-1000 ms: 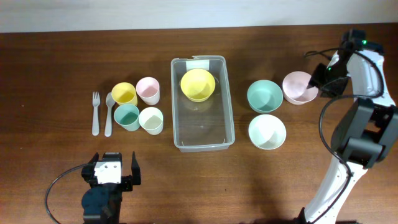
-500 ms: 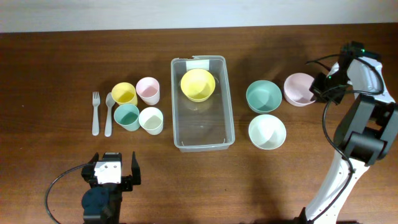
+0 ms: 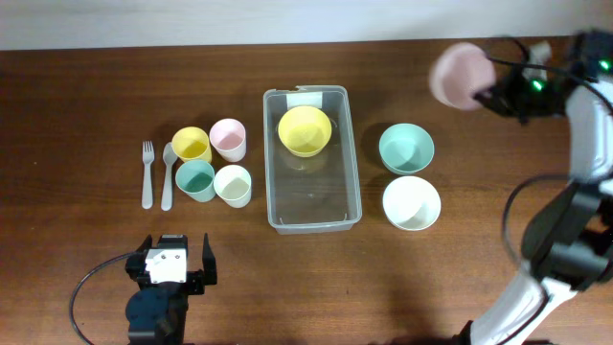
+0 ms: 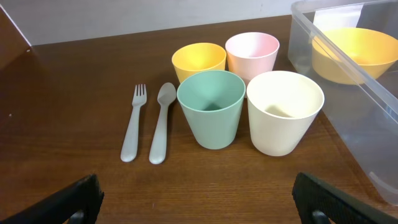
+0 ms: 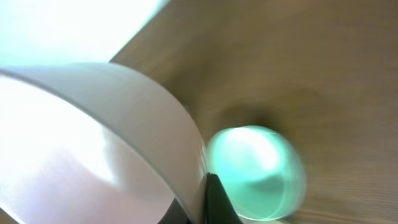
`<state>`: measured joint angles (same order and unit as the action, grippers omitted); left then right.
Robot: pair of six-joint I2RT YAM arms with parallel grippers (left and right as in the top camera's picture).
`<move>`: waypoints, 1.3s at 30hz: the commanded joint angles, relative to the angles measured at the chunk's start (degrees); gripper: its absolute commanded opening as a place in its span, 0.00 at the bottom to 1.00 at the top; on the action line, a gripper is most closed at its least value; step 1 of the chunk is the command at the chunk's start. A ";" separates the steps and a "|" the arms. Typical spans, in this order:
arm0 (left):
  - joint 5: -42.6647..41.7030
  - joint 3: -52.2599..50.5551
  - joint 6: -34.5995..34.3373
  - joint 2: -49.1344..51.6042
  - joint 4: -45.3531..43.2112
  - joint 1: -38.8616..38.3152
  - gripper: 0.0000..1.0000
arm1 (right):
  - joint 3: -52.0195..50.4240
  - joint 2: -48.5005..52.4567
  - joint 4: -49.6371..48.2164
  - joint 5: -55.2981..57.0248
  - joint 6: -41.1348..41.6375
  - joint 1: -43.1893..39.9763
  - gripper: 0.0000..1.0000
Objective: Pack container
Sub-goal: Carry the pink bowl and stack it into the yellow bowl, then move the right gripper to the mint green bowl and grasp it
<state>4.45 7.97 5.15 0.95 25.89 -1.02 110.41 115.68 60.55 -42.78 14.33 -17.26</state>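
The clear rectangular container (image 3: 314, 213) sits mid-table with a yellow bowl (image 3: 305, 130) inside at its far end; its corner and the bowl also show in the left wrist view (image 4: 373, 124). My right gripper (image 3: 490, 96) is shut on the rim of a pink bowl (image 3: 455, 75) and holds it tilted, lifted above the table at the far right. In the right wrist view the pink bowl (image 5: 93, 143) fills the left of the frame, pinched at the rim by my finger (image 5: 208, 202). My left gripper (image 3: 172, 266) is open and empty at the near left edge.
A teal bowl (image 3: 406, 148) and a white bowl (image 3: 411, 202) lie right of the container. Yellow (image 3: 191, 145), pink (image 3: 228, 139), teal (image 3: 195, 179) and cream (image 3: 233, 185) cups stand left of it, with a grey fork (image 3: 147, 174) and spoon (image 3: 168, 176) beside them.
My right gripper has lifted the pink bowl off the table and carried it up and toward the far edge, tilting it. The left arm has not moved.
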 commanded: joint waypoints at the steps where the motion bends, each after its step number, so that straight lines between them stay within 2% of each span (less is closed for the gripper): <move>1: -0.63 -0.46 0.94 -0.28 -0.15 -0.07 1.00 | 0.44 -5.99 -1.07 5.55 -1.90 12.63 0.04; 6: -0.63 -0.46 0.94 -0.28 -0.15 -0.07 1.00 | 0.44 -1.79 -5.40 23.54 -1.84 31.21 0.04; 12: -0.63 -0.46 0.94 -0.28 -0.15 -0.07 1.00 | 0.44 8.26 -12.15 28.89 3.30 38.99 0.04; 21: -0.61 -0.46 0.94 -0.28 -0.15 -0.07 1.00 | 0.44 11.96 -17.16 32.85 5.68 38.40 0.04; 22: -0.61 -0.46 0.94 -0.28 -0.15 -0.07 1.00 | 0.44 11.96 -17.57 31.82 5.62 38.29 0.05; 24: -0.61 -0.46 0.94 -0.28 -0.15 -0.07 1.00 | 0.98 11.50 -17.27 26.91 2.89 38.10 0.15; 25: -0.61 -0.46 0.94 -0.28 -0.15 -0.07 1.00 | 1.55 11.15 -17.05 24.55 1.68 37.83 0.23; 27: -0.63 -0.46 0.94 -0.28 -0.15 -0.07 1.00 | 3.65 9.35 -16.44 19.06 1.11 36.96 0.30; 30: -0.61 -0.46 0.94 -0.28 -0.15 -0.07 1.00 | 6.10 6.16 -15.65 15.69 1.33 35.43 0.31; 32: -0.61 -0.46 0.94 -0.28 -0.15 -0.07 1.00 | 7.96 2.62 -12.61 17.59 3.28 32.98 0.30; 34: -0.61 -0.46 0.94 -0.28 -0.15 -0.07 1.00 | 8.26 -0.83 -8.48 21.05 5.68 29.03 0.24; 35: -0.63 -0.46 0.94 -0.28 -0.15 -0.07 1.00 | 8.28 -1.70 -6.67 22.80 6.19 27.34 0.24; 37: -0.61 -0.46 0.94 -0.28 -0.15 -0.07 1.00 | 8.26 -2.58 -1.90 26.97 6.14 22.38 0.25; 39: -0.61 -0.46 0.94 -0.28 -0.15 -0.07 1.00 | 8.02 -1.53 4.39 30.93 6.10 16.11 0.32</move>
<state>4.45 7.97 5.15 0.95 25.87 -1.02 118.26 113.34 59.77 -19.16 19.53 5.58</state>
